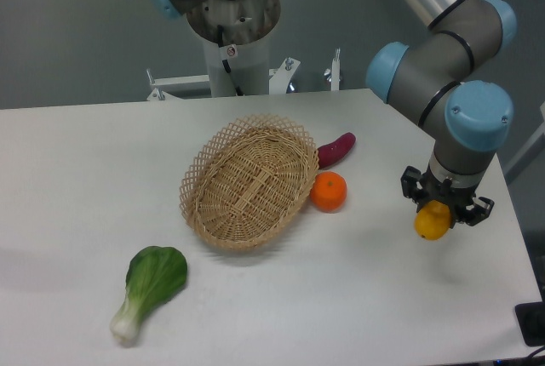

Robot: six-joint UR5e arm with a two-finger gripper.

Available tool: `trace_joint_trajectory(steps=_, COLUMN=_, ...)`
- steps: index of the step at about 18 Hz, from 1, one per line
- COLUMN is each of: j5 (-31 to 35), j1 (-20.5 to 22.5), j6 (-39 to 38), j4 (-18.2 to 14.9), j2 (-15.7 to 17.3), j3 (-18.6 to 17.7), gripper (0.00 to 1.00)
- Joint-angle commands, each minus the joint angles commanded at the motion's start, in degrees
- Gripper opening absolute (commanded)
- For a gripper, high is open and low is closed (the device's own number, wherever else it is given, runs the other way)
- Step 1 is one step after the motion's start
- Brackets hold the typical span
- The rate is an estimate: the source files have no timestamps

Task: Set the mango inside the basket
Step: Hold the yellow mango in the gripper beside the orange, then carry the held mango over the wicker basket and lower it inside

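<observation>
Yellow-orange mango [432, 221] sits clamped in the gripper [443, 209], jaws closed on it, above the table's right side; the basket [251, 180] lies well apart, leftward and slightly farther.

I can read no text, brand or number anywhere. The only sign-like marks are two small stickers with a red spot on my white base column [232, 64] at the far side of the table; whatever is printed on them is too small and blurred to make out.
</observation>
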Motion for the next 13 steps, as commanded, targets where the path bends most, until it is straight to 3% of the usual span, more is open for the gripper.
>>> trace_joint_trajectory(steps=9, j5=-0.3, j1=-3.4, j6=-0.5, j4=0.5, j2=4.4, j3=-7.7, gripper=0.42)
trace_joint_trajectory(steps=13, j5=-2.4, j1=-5.3, j6=-0.4, j4=3.3, j2=8.0, j3=-13.5, gripper=0.42)
